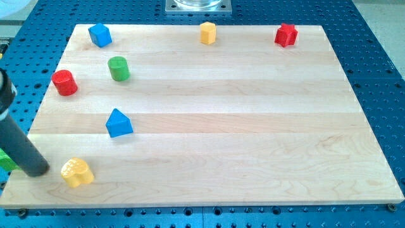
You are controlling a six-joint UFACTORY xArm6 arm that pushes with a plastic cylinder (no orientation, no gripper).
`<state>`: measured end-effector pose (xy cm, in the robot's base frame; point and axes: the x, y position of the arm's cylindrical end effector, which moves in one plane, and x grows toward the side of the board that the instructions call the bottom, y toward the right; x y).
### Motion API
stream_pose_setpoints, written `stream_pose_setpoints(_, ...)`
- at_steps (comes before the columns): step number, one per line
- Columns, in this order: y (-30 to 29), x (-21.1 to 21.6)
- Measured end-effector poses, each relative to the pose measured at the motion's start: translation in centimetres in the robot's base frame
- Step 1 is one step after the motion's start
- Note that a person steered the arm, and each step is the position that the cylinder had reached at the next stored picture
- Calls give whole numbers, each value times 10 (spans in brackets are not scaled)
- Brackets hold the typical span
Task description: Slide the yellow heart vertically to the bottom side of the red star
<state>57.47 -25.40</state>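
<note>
The yellow heart lies near the board's bottom left corner. The red star sits far away at the board's top right. My rod comes in from the view's left edge, and my tip rests on the board just left of the yellow heart, a small gap apart from it.
A blue triangle lies above the heart. A red cylinder, a green cylinder and a blue block stand at the upper left. A yellow block is at the top middle. A green block peeks out behind my rod at the left edge.
</note>
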Motion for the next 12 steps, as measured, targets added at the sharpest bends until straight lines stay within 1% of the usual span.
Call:
stream_pose_setpoints(1,3,21)
stream_pose_setpoints(2,74,-2)
stream_pose_setpoints(3,201,-60)
stream_pose_setpoints(4,206,-61)
stream_pose_setpoints(5,124,-41)
stream_pose_setpoints(6,84,30)
stream_pose_setpoints(7,128,42)
stream_pose_setpoints(8,174,2)
stream_pose_setpoints(9,226,-57)
stream_pose_setpoints(10,224,-56)
stream_pose_setpoints(11,193,-2)
stream_pose_setpoints(12,135,-25)
